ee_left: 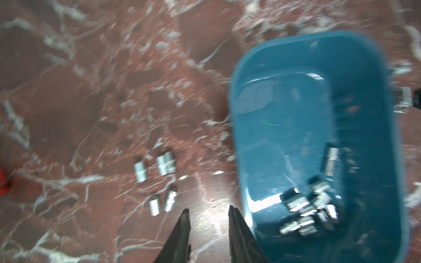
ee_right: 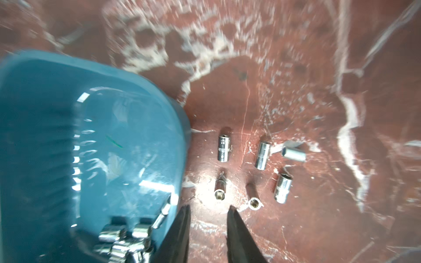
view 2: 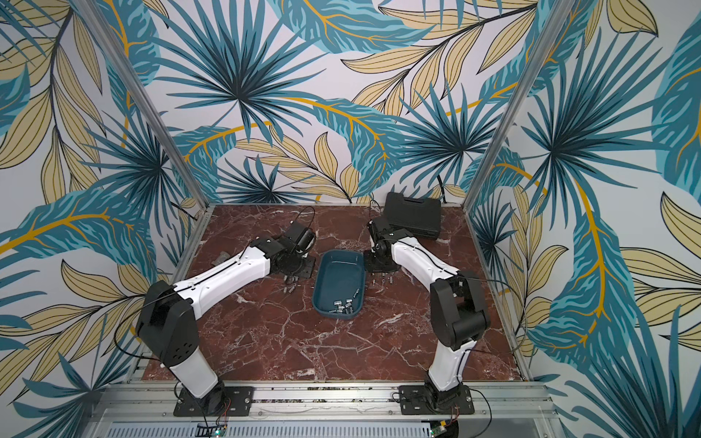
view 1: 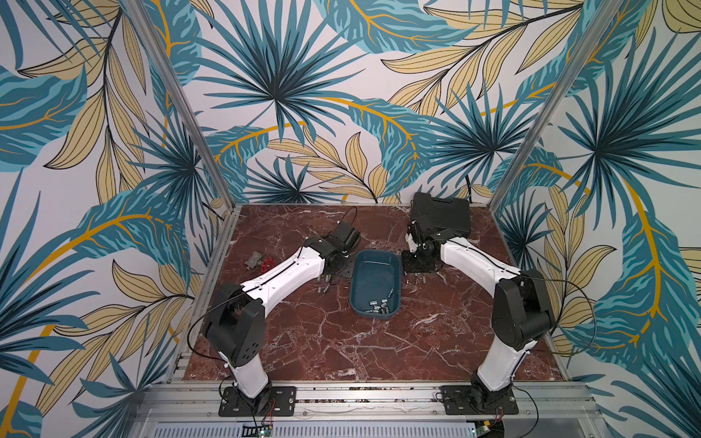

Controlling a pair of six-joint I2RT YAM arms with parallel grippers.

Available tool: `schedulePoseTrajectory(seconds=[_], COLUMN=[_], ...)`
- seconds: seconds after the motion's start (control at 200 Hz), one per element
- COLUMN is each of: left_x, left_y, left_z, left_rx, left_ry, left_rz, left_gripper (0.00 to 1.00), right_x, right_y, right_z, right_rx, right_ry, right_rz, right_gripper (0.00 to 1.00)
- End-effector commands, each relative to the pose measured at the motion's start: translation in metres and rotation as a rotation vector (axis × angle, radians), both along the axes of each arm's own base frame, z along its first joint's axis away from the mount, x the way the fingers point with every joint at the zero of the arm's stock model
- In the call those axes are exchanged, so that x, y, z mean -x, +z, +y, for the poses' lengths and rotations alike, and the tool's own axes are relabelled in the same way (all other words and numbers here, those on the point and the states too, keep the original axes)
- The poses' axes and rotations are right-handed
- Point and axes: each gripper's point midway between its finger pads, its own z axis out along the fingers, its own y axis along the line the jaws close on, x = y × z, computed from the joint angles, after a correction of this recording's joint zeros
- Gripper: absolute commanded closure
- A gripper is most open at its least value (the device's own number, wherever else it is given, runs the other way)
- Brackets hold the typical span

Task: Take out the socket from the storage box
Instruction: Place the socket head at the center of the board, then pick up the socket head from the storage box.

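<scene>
Sockets are heaped in the near end of the storage box, which sits mid-table. A bit further back there are loose ones on the marble top: four left-side sockets and six right-side sockets. My left gripper and right gripper both have fingers parted with nothing between them, just outside the box walls. A black case is way at the back right.

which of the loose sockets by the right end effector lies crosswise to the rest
The socket farthest from the storage box: it lies turned sideways, while the other five run roughly parallel.
</scene>
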Motion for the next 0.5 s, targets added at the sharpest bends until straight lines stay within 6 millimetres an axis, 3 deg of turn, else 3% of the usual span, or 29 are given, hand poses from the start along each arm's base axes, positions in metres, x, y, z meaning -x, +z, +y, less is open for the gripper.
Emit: schedulePoseTrajectory(seconds=[0.0, 0.175, 0.321, 0.496], left_x=[-0.003, 0.002, 0.006, 0.012], left_y=[0.004, -0.016, -0.039, -0.053], left_z=[-0.032, -0.077, -0.095, -0.117], left_rx=[0.009, 0.040, 0.015, 0.065], left_ry=[-0.096, -0.208, -0.249, -0.296], left_rz=[0.004, 0.072, 0.132, 0.171], left_gripper=[0.67, 0.67, 0.67, 0.66], right_x=[0.004, 0.006, 0.008, 0.009], right_y=[0.021, 0.028, 0.030, 0.029], right_z=[-0.005, -0.010, -0.009, -0.011], right_rx=[0.005, 0.020, -0.002, -0.005], right_ry=[0.000, -0.005, -0.012, -0.023], right_rz=[-0.029, -0.048, -0.060, -0.058], right_gripper=[0.69, 0.69, 0.69, 0.69])
